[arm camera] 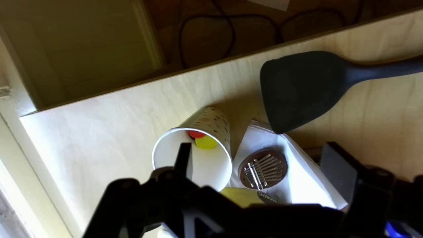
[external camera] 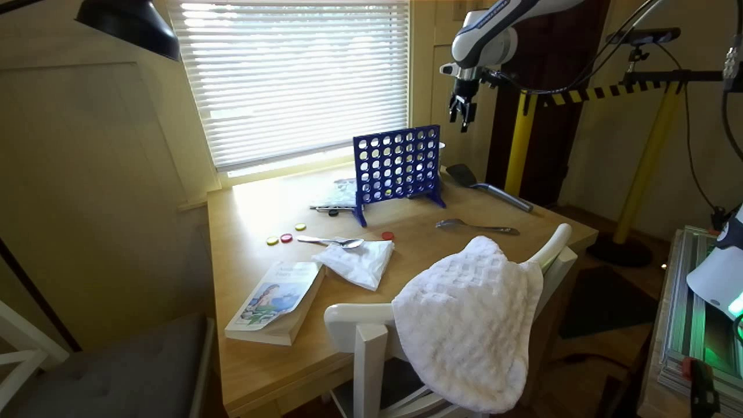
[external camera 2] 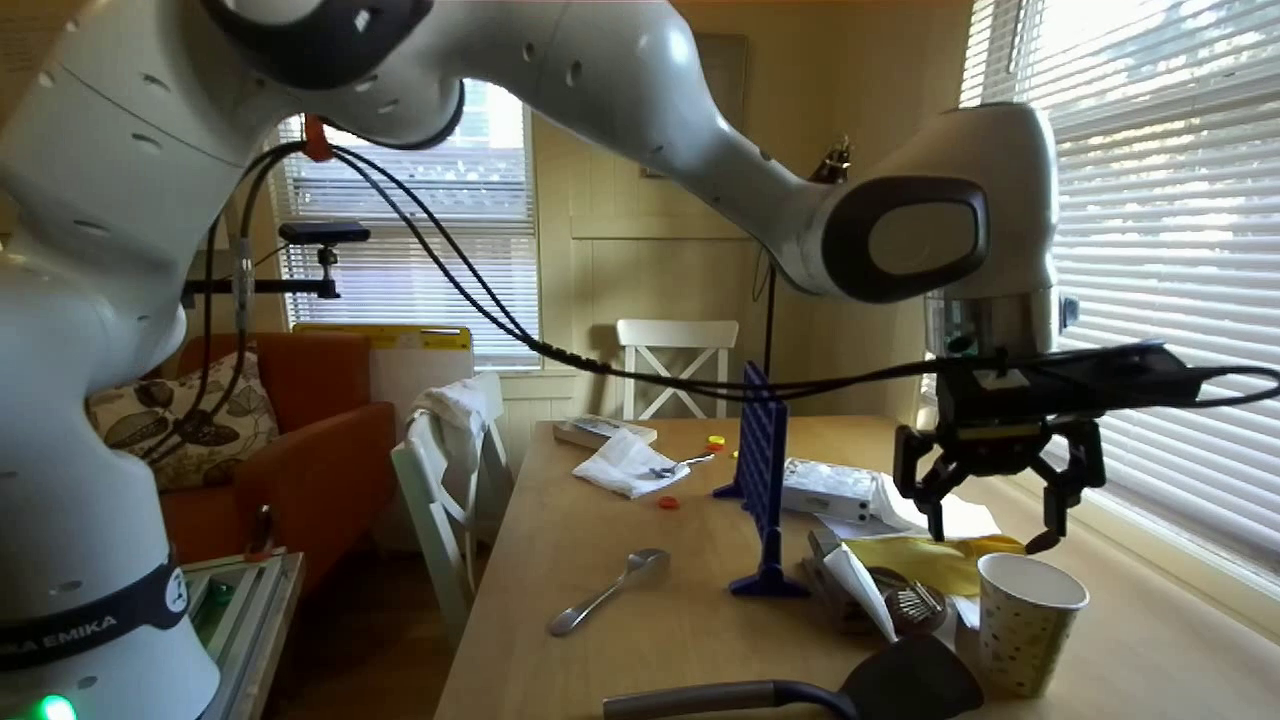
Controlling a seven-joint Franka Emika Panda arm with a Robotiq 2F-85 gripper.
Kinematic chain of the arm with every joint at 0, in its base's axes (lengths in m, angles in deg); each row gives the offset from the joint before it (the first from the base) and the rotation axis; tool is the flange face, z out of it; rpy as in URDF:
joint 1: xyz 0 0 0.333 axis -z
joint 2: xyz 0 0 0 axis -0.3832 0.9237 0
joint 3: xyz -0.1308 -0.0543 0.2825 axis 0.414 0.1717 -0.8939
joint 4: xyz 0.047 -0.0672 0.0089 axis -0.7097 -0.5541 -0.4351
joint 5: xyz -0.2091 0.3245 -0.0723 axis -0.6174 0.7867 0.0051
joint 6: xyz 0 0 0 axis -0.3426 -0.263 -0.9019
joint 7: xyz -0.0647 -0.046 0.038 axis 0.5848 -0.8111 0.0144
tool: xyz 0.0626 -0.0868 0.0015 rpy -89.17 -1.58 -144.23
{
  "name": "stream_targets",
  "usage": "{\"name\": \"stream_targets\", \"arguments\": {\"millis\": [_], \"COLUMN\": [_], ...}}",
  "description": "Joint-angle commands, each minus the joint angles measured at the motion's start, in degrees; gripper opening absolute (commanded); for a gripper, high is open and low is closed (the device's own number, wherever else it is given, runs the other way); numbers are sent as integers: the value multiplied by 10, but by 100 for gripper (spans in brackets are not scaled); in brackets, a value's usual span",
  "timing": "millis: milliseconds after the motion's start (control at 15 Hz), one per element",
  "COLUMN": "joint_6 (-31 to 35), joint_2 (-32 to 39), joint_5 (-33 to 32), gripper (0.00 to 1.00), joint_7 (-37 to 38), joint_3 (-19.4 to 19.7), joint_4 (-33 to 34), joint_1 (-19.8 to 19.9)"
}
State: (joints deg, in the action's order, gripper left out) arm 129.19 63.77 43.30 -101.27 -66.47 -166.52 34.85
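Note:
My gripper (external camera 2: 990, 535) is open and empty, raised above the table; it also shows in an exterior view (external camera: 458, 120) and in the wrist view (arm camera: 257, 158). A spotted paper cup (arm camera: 216, 124) stands nearest, below one finger; it shows in an exterior view (external camera 2: 1030, 625). A red disc (arm camera: 195, 134) and a yellow disc (arm camera: 205, 142) lie inside it. Between the fingers in the wrist view, a brown thumb piano (arm camera: 264, 169) lies lower down on white paper (arm camera: 256, 138), beside a yellow packet (arm camera: 236, 195). A black spatula (arm camera: 304, 86) lies close by.
A blue upright game grid (external camera: 397, 165) stands on the table (external camera: 255, 203). A metal utensil (external camera: 479, 227), a white napkin (external camera: 360, 264), a book (external camera: 276, 299) and several discs lie around it. A white chair with a towel (external camera: 470, 325) stands at the edge. Window blinds (external camera 2: 1180, 300) are close to the gripper.

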Motion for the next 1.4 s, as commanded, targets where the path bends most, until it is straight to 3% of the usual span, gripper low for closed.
{"name": "stream_targets", "arguments": {"millis": [0, 133, 267, 400, 467, 667, 1067, 1333], "joint_6": [-76, -110, -143, -173, -185, -223, -244, -278], "joint_2": [98, 137, 177, 211, 229, 273, 288, 311], "joint_5": [-55, -67, -67, -68, -66, -58, -92, -88], "gripper": [100, 100, 89, 84, 76, 73, 89, 81], "joint_7": [33, 34, 27, 24, 21, 13, -2, -17], "joint_3": [-26, -34, -43, -46, -49, -27, -49, -58], "joint_4": [137, 190, 243, 292, 315, 394, 459, 487], "joint_1": [10, 14, 26, 32, 37, 25, 20, 25]}}
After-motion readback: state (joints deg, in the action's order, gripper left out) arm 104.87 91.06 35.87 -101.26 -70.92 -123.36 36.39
